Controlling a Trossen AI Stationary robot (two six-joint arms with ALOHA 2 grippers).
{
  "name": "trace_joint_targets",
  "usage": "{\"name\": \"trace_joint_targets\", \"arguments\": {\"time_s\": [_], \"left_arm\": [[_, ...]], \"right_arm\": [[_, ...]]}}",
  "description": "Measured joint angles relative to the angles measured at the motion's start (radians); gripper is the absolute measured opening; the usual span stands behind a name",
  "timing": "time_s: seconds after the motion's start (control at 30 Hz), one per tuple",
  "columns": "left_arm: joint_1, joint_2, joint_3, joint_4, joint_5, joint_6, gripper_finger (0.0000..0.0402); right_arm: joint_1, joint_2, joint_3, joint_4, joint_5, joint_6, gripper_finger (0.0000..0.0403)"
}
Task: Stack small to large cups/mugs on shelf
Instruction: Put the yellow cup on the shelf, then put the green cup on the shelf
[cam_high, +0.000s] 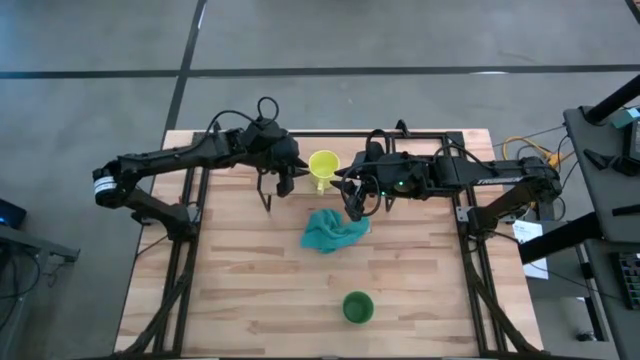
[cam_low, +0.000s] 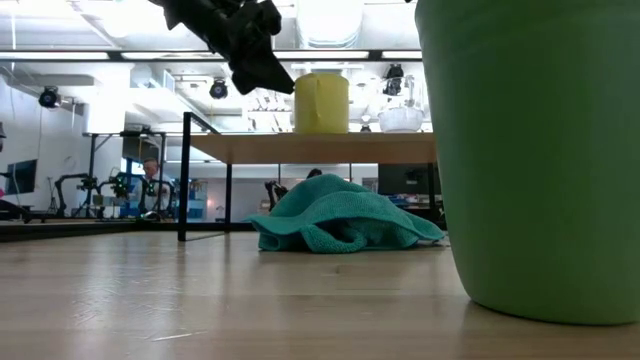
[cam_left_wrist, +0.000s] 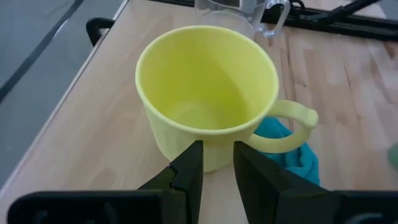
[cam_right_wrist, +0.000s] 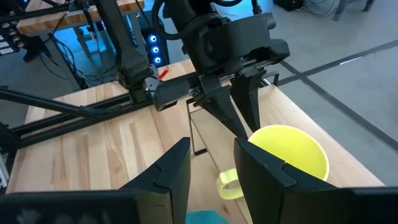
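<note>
The yellow mug (cam_high: 323, 165) stands upright on the light-wood shelf (cam_low: 310, 148), its handle (cam_left_wrist: 292, 127) pointing toward the teal cloth. The clear glass cup (cam_low: 400, 118) stands on the shelf just right of the mug (cam_left_wrist: 205, 93). The green cup (cam_high: 358, 307) stands on the table near its near edge. My left gripper (cam_left_wrist: 217, 168) hangs over the shelf just left of the mug, tips down and narrowly open, touching nothing. My right gripper (cam_right_wrist: 212, 165) is open and holds nothing; it hovers right of the mug, above the cloth's far edge.
A crumpled teal cloth (cam_high: 335, 230) lies on the table in front of the shelf, between the mug and the green cup. The shelf's thin black legs (cam_low: 185, 175) and frame stand at the table's far part. Bare tabletop lies left and right of the green cup.
</note>
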Motion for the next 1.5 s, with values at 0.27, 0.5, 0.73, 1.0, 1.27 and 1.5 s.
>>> {"name": "trace_joint_targets", "arguments": {"time_s": [0.27,0.5,0.73,1.0,1.27,1.5], "left_arm": [[-0.011,0.0,0.0,0.0,0.0,-0.029,0.0075],[-0.013,0.0,0.0,0.001,0.0,-0.031,0.0075],[-0.025,0.0,0.0,0.003,0.0,-0.032,0.0075],[-0.029,0.0,0.0,0.038,-0.003,-0.032,0.0075],[-0.032,-0.012,0.009,-0.06,-0.002,-0.033,0.0075],[-0.058,-0.074,0.036,-0.231,0.087,-0.035,0.0075]], "right_arm": [[0.0,0.0,0.0,0.0,0.0,-0.007,0.0118],[0.0,0.0,0.0,0.0,0.0,-0.007,0.0118],[0.0,0.0,0.0,0.0,0.0,-0.007,0.0118],[0.0,0.0,0.0,0.0,0.0,-0.016,0.0118],[0.016,-0.021,-0.001,-0.09,-0.121,-0.012,0.0118],[0.071,-0.036,-0.001,-0.26,-0.273,0.086,0.0118]]}}
